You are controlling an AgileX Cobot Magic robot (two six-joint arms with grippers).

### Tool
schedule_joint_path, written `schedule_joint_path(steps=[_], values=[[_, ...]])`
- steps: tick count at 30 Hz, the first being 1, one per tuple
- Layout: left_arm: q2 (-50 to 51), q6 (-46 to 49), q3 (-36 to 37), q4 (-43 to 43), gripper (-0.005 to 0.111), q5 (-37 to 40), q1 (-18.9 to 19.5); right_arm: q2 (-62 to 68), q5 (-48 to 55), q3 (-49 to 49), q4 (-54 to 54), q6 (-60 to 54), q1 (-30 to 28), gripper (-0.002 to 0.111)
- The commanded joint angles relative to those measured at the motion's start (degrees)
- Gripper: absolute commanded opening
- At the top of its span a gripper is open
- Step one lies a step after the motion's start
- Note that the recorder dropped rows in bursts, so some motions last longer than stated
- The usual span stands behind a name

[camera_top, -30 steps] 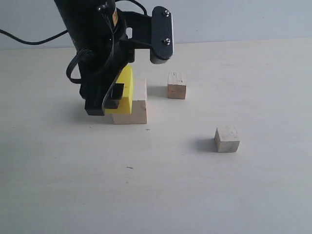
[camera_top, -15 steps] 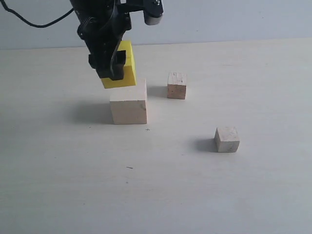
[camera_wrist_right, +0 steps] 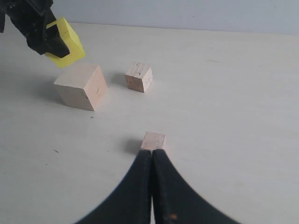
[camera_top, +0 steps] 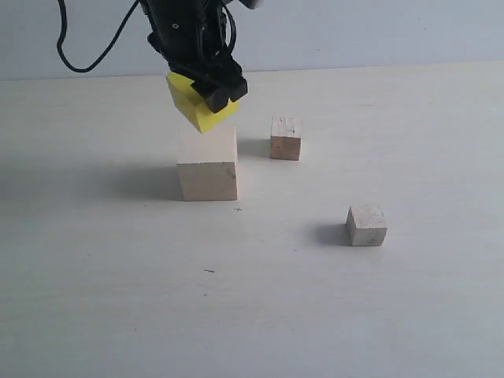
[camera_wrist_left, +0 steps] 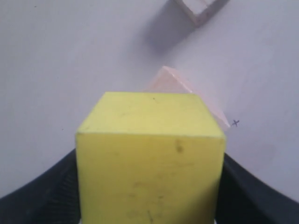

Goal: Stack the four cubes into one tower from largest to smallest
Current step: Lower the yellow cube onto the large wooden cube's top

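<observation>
Two cubes lie loose on the table (camera_top: pixel 110 299): far small cube (camera_top: pixel 286 138) and near small cube (camera_top: pixel 367 225). My left gripper (camera_top: pixel 203 96) pinches the yellow cube (camera_top: pixel 195 110), tilted, just over the large cube (camera_top: pixel 207 161). My right gripper (camera_wrist_right: pixel 152 156) is pressed together, empty.

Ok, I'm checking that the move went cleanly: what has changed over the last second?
The left gripper carried the yellow cube, gripped in its jaws throughout, across at about the same height to over the large wood cube's top, and the yellow cube is now turned and tilted. Nothing was let go. The large wood cube and both small cubes stayed put.
</observation>
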Motion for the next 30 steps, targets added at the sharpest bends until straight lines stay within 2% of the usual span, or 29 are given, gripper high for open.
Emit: schedule_joint_path(steps=[1,5,12,18,30], values=[[-0.14,-11.43,-1.14,1.06,0.000,-0.15,0.10,-0.27,-0.43,0.28,-0.15,-0.66,-0.07,0.000],[0.09,-17.30,-1.14,1.09,0.000,-0.15,0.62,-0.27,-0.43,0.28,-0.04,-0.55,-0.07,0.000],[1.36,-17.79,-1.14,0.37,0.000,-0.15,1.78,-0.27,-0.33,0.28,0.20,-0.54,-0.07,0.000],[2.30,-23.53,-1.14,-0.34,0.000,-0.15,3.66,-0.27,-0.33,0.28,0.20,-0.54,-0.07,0.000],[2.58,-22.63,-1.14,-13.78,0.000,-0.15,4.61,-0.27,-0.33,0.28,0.42,-0.45,-0.07,0.000]])
